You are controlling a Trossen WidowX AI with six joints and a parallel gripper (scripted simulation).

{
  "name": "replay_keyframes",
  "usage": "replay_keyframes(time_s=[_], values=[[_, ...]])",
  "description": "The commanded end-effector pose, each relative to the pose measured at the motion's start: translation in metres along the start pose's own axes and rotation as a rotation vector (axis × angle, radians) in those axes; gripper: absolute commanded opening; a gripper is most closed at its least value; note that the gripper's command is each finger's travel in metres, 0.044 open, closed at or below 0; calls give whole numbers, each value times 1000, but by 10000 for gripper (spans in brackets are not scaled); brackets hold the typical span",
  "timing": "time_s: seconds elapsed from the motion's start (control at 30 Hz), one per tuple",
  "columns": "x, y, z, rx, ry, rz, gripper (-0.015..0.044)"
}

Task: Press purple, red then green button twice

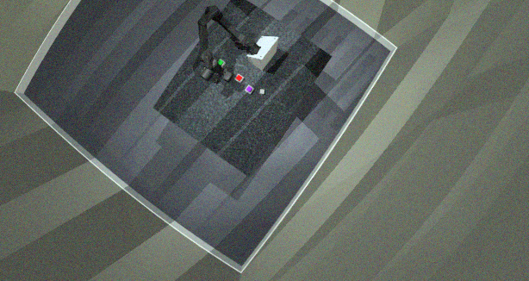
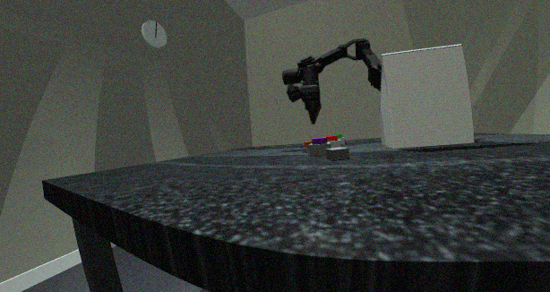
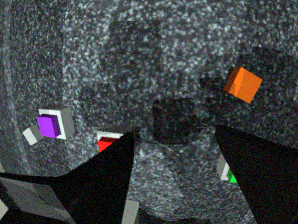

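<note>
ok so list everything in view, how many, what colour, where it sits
purple button: one, purple on a pale base, between the red button and the small block
red button: one, red, between purple and green
green button: one, green, partly behind a finger in the wrist view
orange block: one, orange, apart from the buttons
small block: one, pale grey, beside the purple button
large box: one, whitish, on the table
table: one, dark speckled
clock: one, pale, wall
gripper: one, black, open above the table
</note>
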State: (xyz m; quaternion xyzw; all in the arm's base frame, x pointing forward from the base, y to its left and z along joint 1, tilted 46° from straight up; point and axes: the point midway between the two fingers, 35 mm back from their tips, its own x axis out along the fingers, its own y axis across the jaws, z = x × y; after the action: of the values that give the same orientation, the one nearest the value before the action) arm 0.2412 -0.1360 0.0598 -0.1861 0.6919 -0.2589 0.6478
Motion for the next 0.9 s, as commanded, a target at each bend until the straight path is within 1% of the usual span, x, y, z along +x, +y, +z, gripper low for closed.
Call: replay_keyframes(time_s=[0.0,0.03,0.17,0.3,0.43,0.6,0.67,0.87], values=[[-5,42,23,7,10,22,387],[-6,55,29,9,14,25,400],[-10,111,45,20,31,22,400],[-11,171,48,35,47,-2,400],[-8,230,39,55,55,-47,400],[3,297,12,89,44,-124,400],[5,305,7,94,41,-136,400],[5,305,7,94,41,-136,400]])
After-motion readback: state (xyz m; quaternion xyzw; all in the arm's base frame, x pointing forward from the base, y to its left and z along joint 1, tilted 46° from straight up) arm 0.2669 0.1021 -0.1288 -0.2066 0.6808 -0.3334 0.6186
